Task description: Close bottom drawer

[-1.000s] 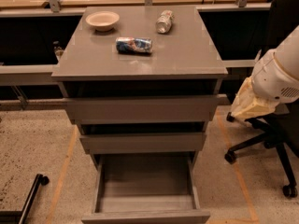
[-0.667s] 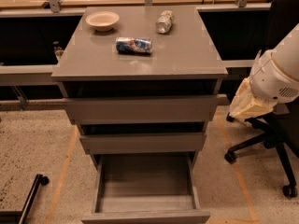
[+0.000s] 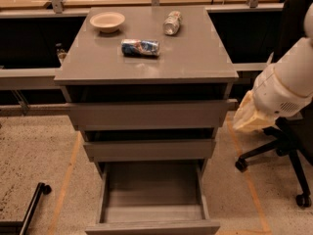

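Note:
The bottom drawer (image 3: 152,227) is the lowest of three in a grey cabinet (image 3: 146,62) and is pulled far out toward me. Its grey box interior (image 3: 152,187) holds nothing. The middle drawer (image 3: 149,150) and the top drawer (image 3: 146,114) each stand out a little. My white arm (image 3: 288,84) hangs at the right of the cabinet, level with the top drawer, with a cream-coloured part (image 3: 248,116) at its lower end. My gripper is that part.
On the cabinet top lie a bowl (image 3: 107,21), a crushed blue can (image 3: 140,47) and a silvery can (image 3: 172,22). A black office chair (image 3: 288,146) stands at the right behind my arm. A black wheeled leg (image 3: 34,204) lies on the floor at the lower left.

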`<state>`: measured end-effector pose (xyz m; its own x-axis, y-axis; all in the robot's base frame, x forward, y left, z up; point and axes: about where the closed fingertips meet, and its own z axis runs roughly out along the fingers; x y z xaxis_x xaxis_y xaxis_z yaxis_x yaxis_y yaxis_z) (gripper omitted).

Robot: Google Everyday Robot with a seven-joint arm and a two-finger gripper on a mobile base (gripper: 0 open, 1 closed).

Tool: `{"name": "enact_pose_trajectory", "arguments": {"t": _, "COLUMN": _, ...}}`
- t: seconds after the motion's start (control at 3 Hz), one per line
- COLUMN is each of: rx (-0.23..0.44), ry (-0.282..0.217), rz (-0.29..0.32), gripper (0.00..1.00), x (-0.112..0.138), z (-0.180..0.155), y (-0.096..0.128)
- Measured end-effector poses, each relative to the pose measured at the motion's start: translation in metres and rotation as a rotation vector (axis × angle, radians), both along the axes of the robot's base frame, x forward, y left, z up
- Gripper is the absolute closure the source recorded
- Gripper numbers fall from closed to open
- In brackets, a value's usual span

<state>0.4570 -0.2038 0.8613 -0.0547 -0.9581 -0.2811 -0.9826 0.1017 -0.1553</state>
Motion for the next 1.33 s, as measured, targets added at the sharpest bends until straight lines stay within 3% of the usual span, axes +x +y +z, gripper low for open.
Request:
{"name": "enact_pose_trajectory", "arguments": {"t": 0.67, "rx": 0.092, "ry": 0.011, "rz": 0.063, "gripper": 1.0, "x": 0.017, "z": -0.111, "y": 0.033}}
{"name": "enact_pose_trajectory", "arguments": {"t": 1.33, "rx": 0.086, "ry": 0.012, "rz": 0.061, "gripper": 1.0, "x": 0.022, "z": -0.131, "y": 0.041}}
